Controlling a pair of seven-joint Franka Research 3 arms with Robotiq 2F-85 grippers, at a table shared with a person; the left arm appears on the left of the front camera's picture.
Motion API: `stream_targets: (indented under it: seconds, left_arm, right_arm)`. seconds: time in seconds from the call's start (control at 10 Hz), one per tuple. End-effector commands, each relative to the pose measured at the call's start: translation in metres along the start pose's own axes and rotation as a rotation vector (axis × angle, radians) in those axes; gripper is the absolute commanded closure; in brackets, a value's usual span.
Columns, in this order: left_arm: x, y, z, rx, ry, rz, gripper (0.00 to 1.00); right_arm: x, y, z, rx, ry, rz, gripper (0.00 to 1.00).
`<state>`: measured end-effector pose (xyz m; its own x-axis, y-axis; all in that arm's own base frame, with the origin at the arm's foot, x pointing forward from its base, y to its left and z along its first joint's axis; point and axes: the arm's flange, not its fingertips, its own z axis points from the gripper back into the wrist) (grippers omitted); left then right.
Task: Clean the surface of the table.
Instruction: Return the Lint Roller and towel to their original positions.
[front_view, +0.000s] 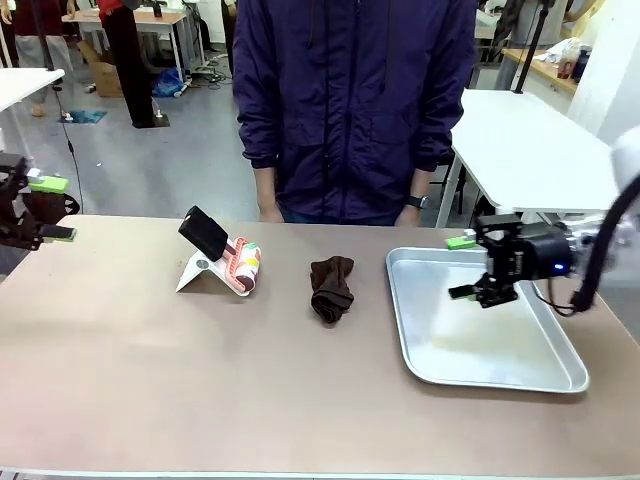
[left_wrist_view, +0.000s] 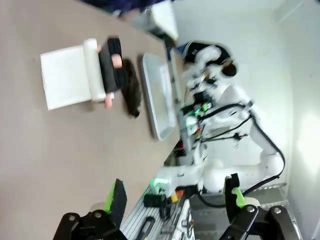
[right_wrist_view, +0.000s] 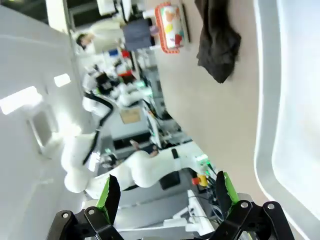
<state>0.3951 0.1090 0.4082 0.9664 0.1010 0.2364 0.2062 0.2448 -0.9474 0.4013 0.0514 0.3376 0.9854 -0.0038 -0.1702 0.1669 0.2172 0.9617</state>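
A brown desk (front_view: 150, 380) spans the foreground. At its left edge, the left gripper (front_view: 45, 208) hovers with jaws apart, empty. Next come a white stand (front_view: 205, 272) with a black block-like object, a colourful roll (front_view: 244, 265), a dark cloth (front_view: 331, 287), then a metal tray (front_view: 500, 375). The right gripper (front_view: 462, 267) hangs open above the tray.

A shiny metal tray (front_view: 480, 350) lies at the right of the frame. A crumpled dark brown cloth (front_view: 331, 287) sits at centre. Left of it, a black block-like object leans on a white stand (front_view: 200, 272), touching a colourful printed packet (front_view: 245, 265).
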Motion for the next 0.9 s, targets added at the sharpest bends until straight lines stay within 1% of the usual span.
stream_targets:
  seconds: [0.0, 0.1, 0.2, 0.3, 0.8]
  left_arm:
    - [0.010, 0.032, 0.000, -0.188, -0.039, -0.078, 0.00]
    - [0.017, 0.041, 0.000, -0.207, -0.070, -0.090, 0.00]
    - [0.027, 0.049, -0.002, -0.202, 0.050, -0.065, 0.00]
    - [0.002, 0.034, 0.005, -0.145, -0.080, -0.046, 0.00]
    - [0.002, 0.034, 0.005, -0.145, -0.080, -0.046, 0.00]
  right_arm:
    - [-0.012, 0.003, 0.020, 0.138, -0.136, 0.011, 0.00]
    - [-0.012, 0.003, 0.027, 0.238, -0.229, 0.024, 0.00]
    - [-0.005, -0.003, 0.020, 0.058, -0.061, -0.019, 0.00]
    - [-0.005, -0.003, 0.020, 0.058, -0.061, -0.019, 0.00]
    - [-0.005, -0.003, 0.020, 0.058, -0.061, -0.019, 0.00]
